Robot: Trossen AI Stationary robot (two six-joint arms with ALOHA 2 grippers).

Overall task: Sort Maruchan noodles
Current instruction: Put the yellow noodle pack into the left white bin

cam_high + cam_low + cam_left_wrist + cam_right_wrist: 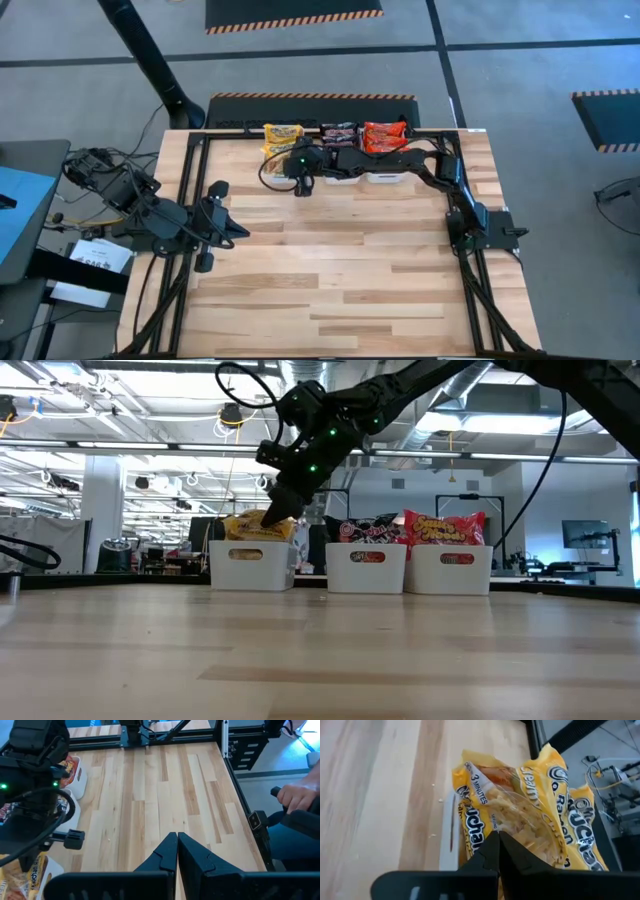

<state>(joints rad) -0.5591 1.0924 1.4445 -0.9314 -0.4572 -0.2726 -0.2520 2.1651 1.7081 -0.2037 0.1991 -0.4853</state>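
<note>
The left gripper [228, 230] is held high over the wooden table [330, 290], well apart from the row of bins and on the left side of it. Its fingers [167, 855] are pressed together and hold nothing. Beside the table's left edge there is a bundle of cables [95, 170] and a blue-topped stand [20, 205].

Three white bins stand side by side at the far edge of the table. The left bin [251, 565] holds the yellow Maruchan packets [258, 527], which rise above its rim. The right gripper [303, 183] is at this bin: the right arm [400, 160] reaches across above the other two bins, so in the high view it covers much of them. In the right wrist view its fingers [492, 852] are drawn together, tips touching, right at the crinkly yellow packets [520, 815]; I cannot tell whether a fold of plastic is pinched between them. In the low view the gripper tip [281, 508] touches the top of the yellow pile.

The middle bin [366, 567] holds dark brown-black packets [365, 531], and the right bin [452, 568] holds red packets [443, 527].

At the near-right side of the table, beyond its edge, a person's hand [299, 797] shows in the left wrist view, holding a dark handle.
</note>
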